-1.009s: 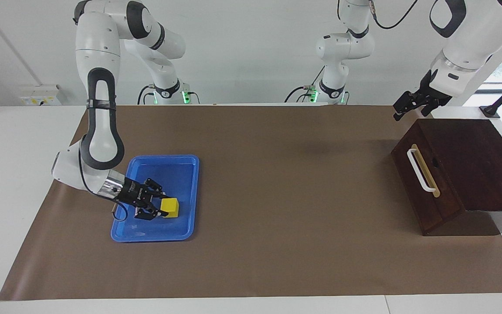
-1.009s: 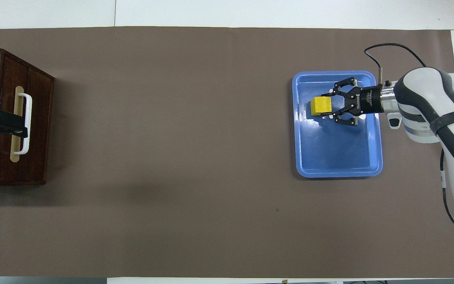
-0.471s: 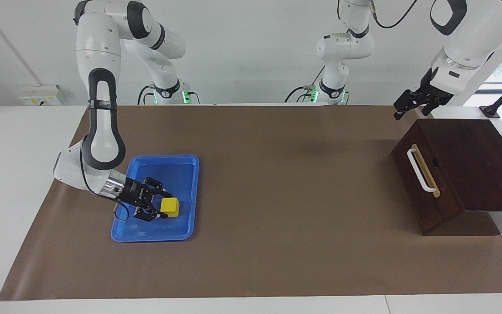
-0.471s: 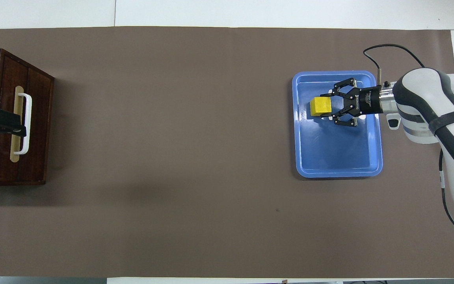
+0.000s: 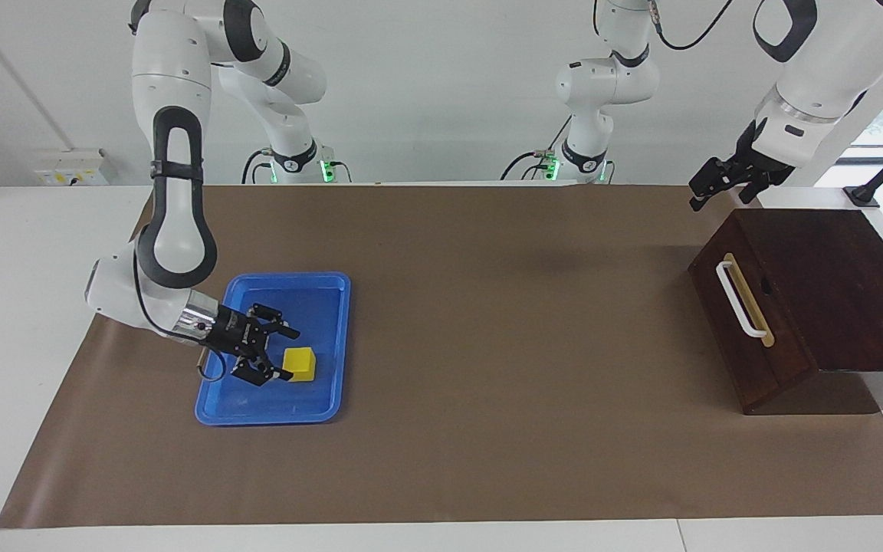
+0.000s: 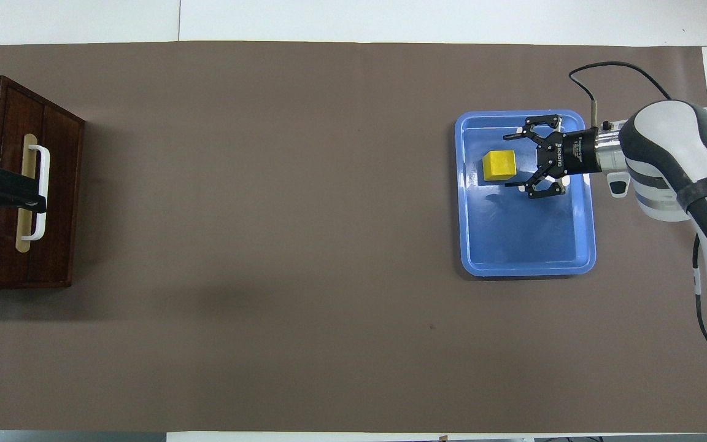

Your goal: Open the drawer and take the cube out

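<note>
Small bright yellow solid cube [image 5: 301, 363] [image 6: 499, 165] sits flat in flat blue plastic tray [image 5: 326, 287] [image 6: 525, 258], at right arm's end of table. Cube has clean square sides.

Right gripper [image 5: 279, 356] [image 6: 515, 162] just beside cube, fingers spread wide, holding nothing.

Dark brown wooden drawer [image 5: 748, 307] [image 6: 53, 184] with white bar handle pushed shut.

Left gripper [image 5: 700, 192] [image 6: 28, 197] hangs above drawer, open, empty.

Right gripper [image 5: 285, 354] fingers spread apart and off the cube [image 5: 300, 363], where a second ago they pinched it; gripper drawn back slightly toward the blue tray [image 5: 332, 330] edge; cube left lying in the tray; left gripper [image 5: 704, 192] risen a little over the drawer [image 5: 786, 307]
</note>
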Motion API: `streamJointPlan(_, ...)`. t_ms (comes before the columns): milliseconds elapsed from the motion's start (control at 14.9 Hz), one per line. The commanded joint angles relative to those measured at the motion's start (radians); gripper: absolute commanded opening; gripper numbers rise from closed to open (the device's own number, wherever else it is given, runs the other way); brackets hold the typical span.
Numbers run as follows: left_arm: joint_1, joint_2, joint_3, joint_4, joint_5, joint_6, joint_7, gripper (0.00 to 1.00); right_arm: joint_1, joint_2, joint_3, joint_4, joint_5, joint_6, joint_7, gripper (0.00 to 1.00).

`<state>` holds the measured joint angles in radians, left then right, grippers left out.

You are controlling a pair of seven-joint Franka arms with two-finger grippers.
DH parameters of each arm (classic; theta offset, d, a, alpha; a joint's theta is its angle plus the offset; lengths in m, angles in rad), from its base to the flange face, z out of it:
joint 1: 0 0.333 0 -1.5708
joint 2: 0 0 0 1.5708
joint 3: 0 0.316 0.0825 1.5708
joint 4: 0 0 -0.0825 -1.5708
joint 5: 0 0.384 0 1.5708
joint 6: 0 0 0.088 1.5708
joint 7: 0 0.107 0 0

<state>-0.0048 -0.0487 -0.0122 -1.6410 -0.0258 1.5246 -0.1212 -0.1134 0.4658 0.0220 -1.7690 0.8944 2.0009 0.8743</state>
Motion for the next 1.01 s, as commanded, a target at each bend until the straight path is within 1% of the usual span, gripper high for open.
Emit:
streamJointPlan(0,0.003,0.000,0.001,0.007,-0.016,-0.017,0.003,1.00,-0.002,-0.091,0.001,-0.013,-0.096,-0.060,0.063,1.00)
streamJointPlan(202,0.002,-0.004,0.001,0.001,-0.014,-0.017,0.002,1.00,-0.002,-0.188,0.001,-0.012,-0.198,-0.129,0.132,1.00)
streamJointPlan(538,0.013,-0.005,0.001,-0.002,-0.014,-0.023,0.000,1.00,0.011,-0.334,0.004,-0.004,-0.431,-0.234,0.117,1.00)
streamJointPlan(740,0.011,-0.005,0.001,-0.002,-0.014,-0.023,0.000,1.00,0.012,-0.430,0.007,-0.003,-0.535,-0.290,0.034,1.00)
streamJointPlan(807,0.013,-0.005,0.001,-0.002,-0.014,-0.023,0.000,1.00,0.012,-0.462,0.010,-0.003,-0.582,-0.304,-0.019,1.00)
streamJointPlan(942,0.013,-0.005,0.001,-0.002,-0.014,-0.023,0.000,1.00,0.009,-0.498,0.007,-0.003,-0.644,-0.324,-0.169,1.00)
